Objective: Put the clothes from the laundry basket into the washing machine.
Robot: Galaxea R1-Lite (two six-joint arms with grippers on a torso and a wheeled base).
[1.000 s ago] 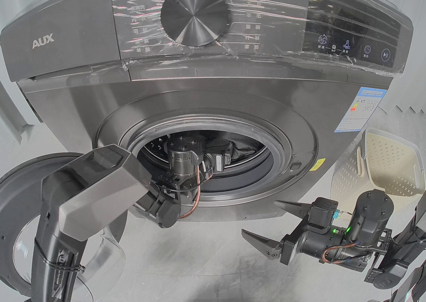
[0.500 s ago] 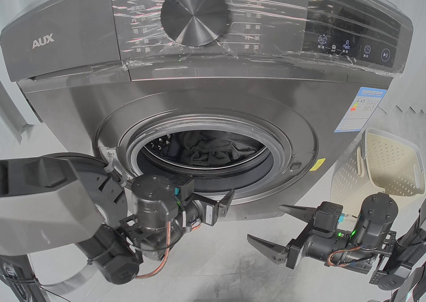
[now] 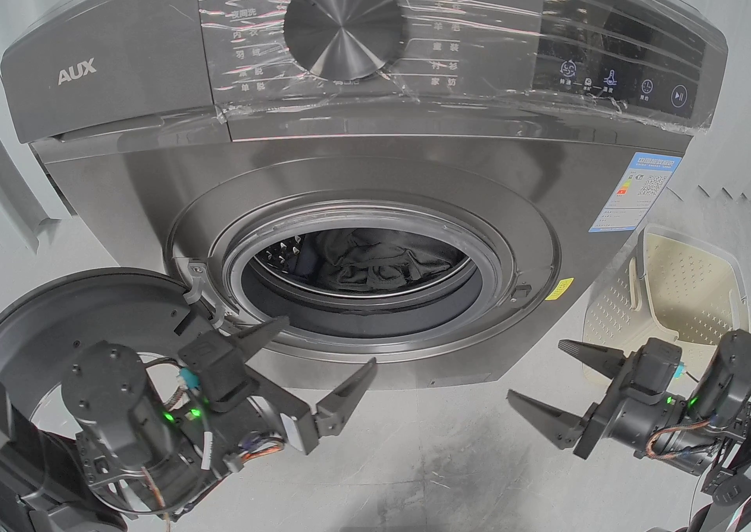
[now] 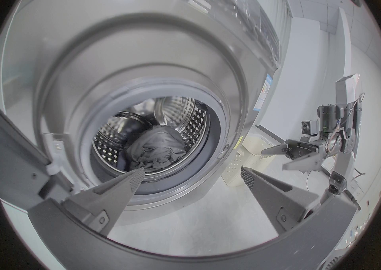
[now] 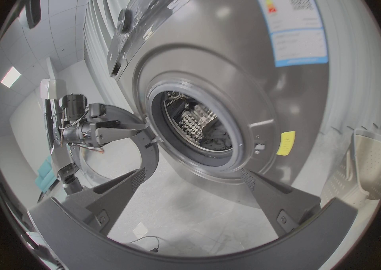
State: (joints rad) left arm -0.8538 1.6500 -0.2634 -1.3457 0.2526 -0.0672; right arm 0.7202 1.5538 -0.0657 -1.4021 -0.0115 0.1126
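Over the grey floor (image 3: 438, 463), left gripper (image 3: 328, 339) has withdrawn from washing machine (image 3: 375, 158).

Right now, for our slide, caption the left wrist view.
Open left gripper faces the washing machine; dark clothes lie in its drum.

The washing machine (image 3: 117, 181) bears a logo (image 3: 76, 72), dial captions (image 3: 244, 33), energy label (image 3: 635, 192), yellow sticker (image 3: 560, 289).

Basket (image 3: 688, 283): cut by right edge, lower part behind right gripper (image 3: 534, 369); its floor unseen, contents cannot tell. Door (image 3: 55, 314): cut by left edge, glass mostly behind left gripper (image 3: 329, 340). Clothes (image 3: 368, 260): dark heap, lower part behind gasket (image 3: 368, 318); piece count cannot tell. Label (image 3: 635, 193) print too small to read. Right wrist view: basket edge-cut too.
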